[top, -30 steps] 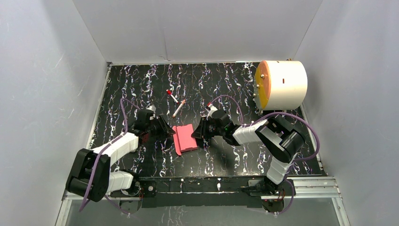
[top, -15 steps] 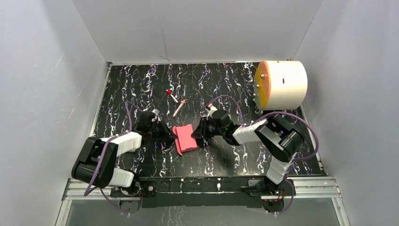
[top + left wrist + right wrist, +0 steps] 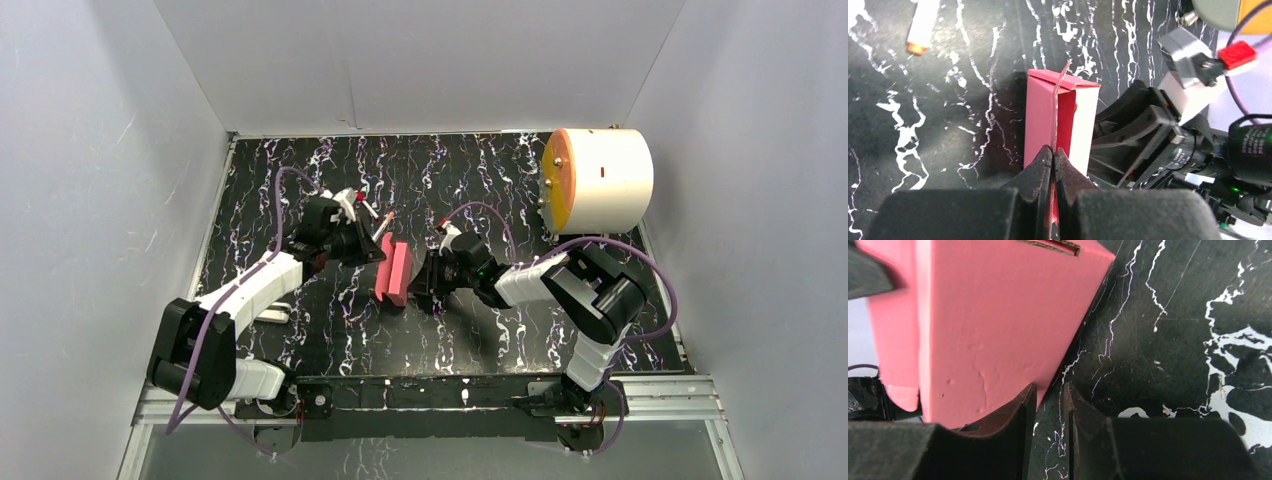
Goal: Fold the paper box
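Observation:
The paper box (image 3: 395, 272) is red-pink card, partly folded and standing on edge on the black marbled table between my two grippers. In the left wrist view the paper box (image 3: 1040, 115) shows a pink outer wall, a red inside and a white face. My left gripper (image 3: 1053, 150) is shut on a thin upright card wall; it is at the box's left side (image 3: 378, 250). My right gripper (image 3: 420, 280) is against the box's right side. In the right wrist view its jaws (image 3: 1049, 390) are nearly closed with nothing between them, and the pink wall (image 3: 988, 325) lies against the left finger.
A big white cylinder with an orange face (image 3: 600, 180) stands at the back right. Thin red-capped pens (image 3: 379, 228) lie just behind the left gripper; one shows in the left wrist view (image 3: 923, 25). White walls enclose the table on three sides.
My left gripper has moved up and right and taken hold of the box's left wall. The box has gone from lying flat to standing on edge. The right arm has stayed put.

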`<state>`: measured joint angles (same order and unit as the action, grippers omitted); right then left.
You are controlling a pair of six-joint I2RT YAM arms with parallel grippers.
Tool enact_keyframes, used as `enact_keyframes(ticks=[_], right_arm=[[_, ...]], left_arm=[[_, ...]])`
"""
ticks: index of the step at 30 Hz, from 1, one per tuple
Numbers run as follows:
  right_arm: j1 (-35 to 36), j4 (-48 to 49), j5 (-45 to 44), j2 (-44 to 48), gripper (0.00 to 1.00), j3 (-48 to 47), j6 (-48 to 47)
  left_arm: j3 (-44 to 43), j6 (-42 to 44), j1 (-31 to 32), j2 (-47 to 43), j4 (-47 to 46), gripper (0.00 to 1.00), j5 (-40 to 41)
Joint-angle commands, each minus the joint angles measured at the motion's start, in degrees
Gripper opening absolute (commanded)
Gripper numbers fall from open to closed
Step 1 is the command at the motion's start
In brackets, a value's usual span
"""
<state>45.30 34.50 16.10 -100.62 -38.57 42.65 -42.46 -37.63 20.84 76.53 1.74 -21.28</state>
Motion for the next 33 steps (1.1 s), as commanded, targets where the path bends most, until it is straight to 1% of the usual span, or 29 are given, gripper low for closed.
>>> enact_keyframes(ticks=[1, 4, 7, 11, 15, 18, 22, 24, 27, 33], right_arm=[[0.49, -1.0, 0.87, 1.46, 0.36, -1.62, -1.88], [0.45, -1.43, 0.68, 1.72, 0.36, -1.86, -2.06], [0.49, -1.97, 0.29, 2.4, 0.37, -1.94, -2.14], [0.57, -4.0, -0.78, 3.72, 0.37, -2.5, -2.82], [0.58, -5.84, -1.72, 4.66, 0.36, -3.71, -3.2], [0.62, -6.0, -1.96, 5.2, 0.36, -4.21, -3.17], [0.8, -6.29, -2.17, 5.43, 0.35, -4.59, -3.19], [0.87, -6.21, -2.28, 5.43, 0.35, -4.67, -3.1], [0.92, -6.28, -2.13, 5.18, 0.35, -5.0, -2.93], [1.02, -6.93, -2.92, 5.11, 0.34, -6.3, -2.17]], left_arm=[[-7.12, 7.96, 4.65, 1.92, 8.88, 0.0, 3.19], [-10.64, 11.07, 8.23, 4.32, 12.37, 0.0, 6.57], [-12.97, 12.8, 10.19, 6.76, 15.08, 0.0, 9.05], [-14.6, 13.01, 12.28, 8.29, 15.72, 0.02, 10.38], [-15.85, 12.46, 14.56, 9.59, 15.85, 0.08, 10.83], [-16.03, 11.97, 15.29, 10.48, 15.84, 0.17, 11.35], [-16.08, 11.98, 15.78, 11.09, 16.0, 0.24, 12.82], [-15.99, 11.95, 15.89, 11.25, 16.18, 0.29, 13.73], [-16.07, 12.37, 15.98, 11.62, 16.59, 0.31, 14.04], [-15.94, 13.02, 16.07, 11.16, 16.54, 0.36, 11.6]])
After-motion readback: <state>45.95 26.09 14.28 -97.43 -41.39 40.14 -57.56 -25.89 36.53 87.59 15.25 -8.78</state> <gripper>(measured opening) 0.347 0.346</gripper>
